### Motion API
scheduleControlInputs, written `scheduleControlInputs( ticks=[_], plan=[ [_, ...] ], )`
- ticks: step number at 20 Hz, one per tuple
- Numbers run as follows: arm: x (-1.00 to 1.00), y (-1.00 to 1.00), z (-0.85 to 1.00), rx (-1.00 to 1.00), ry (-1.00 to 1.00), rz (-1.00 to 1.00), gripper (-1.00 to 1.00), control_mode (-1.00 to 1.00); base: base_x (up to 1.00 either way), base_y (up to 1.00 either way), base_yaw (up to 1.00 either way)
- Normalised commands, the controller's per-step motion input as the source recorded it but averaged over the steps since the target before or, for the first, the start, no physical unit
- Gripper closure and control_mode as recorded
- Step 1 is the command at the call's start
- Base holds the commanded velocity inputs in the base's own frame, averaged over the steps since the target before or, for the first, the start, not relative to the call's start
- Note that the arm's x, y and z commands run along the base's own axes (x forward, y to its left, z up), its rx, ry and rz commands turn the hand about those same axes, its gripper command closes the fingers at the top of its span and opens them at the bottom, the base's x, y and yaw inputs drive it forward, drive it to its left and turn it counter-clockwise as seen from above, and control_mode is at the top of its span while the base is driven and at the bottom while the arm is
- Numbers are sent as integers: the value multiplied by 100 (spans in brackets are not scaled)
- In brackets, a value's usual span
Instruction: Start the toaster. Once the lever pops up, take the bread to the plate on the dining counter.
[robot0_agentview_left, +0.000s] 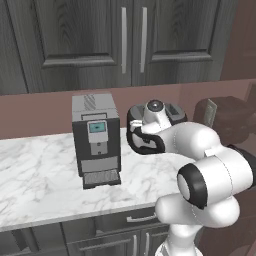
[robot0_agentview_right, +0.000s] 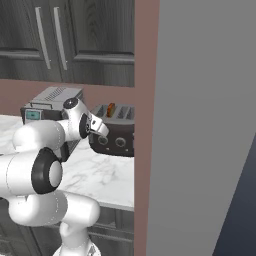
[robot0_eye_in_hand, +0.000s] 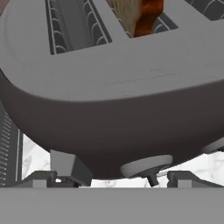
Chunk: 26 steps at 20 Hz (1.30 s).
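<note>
The dark toaster (robot0_agentview_right: 116, 132) stands on the marble worktop against the reddish wall, its two round knobs facing forward. The bread (robot0_agentview_right: 111, 109) stands upright in one top slot, its tan-and-brown top showing. In the hand view the toaster (robot0_eye_in_hand: 113, 122) looms very close, with the bread (robot0_eye_in_hand: 140, 15) in the slot at the top. A grey tab (robot0_eye_in_hand: 68, 165), apparently the lever, and one knob (robot0_eye_in_hand: 146, 166) sit low on the toaster's front. My gripper (robot0_eye_in_hand: 113, 181) is open, its fingertips (robot0_eye_in_hand: 41, 179) spread wide just before that front. Gripper (robot0_agentview_right: 99, 128) is at the toaster's front left. The plate and dining counter are out of view.
A boxy grey coffee machine (robot0_agentview_left: 96, 140) stands on the worktop (robot0_agentview_left: 35, 170) to the left of my arm. Dark wall cabinets (robot0_agentview_left: 125, 40) hang above. A reddish wall (robot0_agentview_right: 145, 100) closes the worktop right beside the toaster. Drawers (robot0_agentview_left: 130, 220) run under the worktop's front edge.
</note>
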Motion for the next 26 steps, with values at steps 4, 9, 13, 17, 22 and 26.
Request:
scheduleControlInputs(
  ticks=[4,9,13,17,22,26],
  plan=[
    [0,0,-11,0,0,0,-100,-100,0,0,0],
    [-4,0,-9,0,0,0,-100,-100,0,0,0],
    [-16,0,-2,0,0,0,-100,-100,0,0,0],
    [-20,0,0,0,0,0,-100,-100,0,0,0],
    [1,0,0,0,0,-1,-100,-100,0,0,0],
    [11,0,0,0,0,-1,-100,-100,0,0,0]
  ],
)
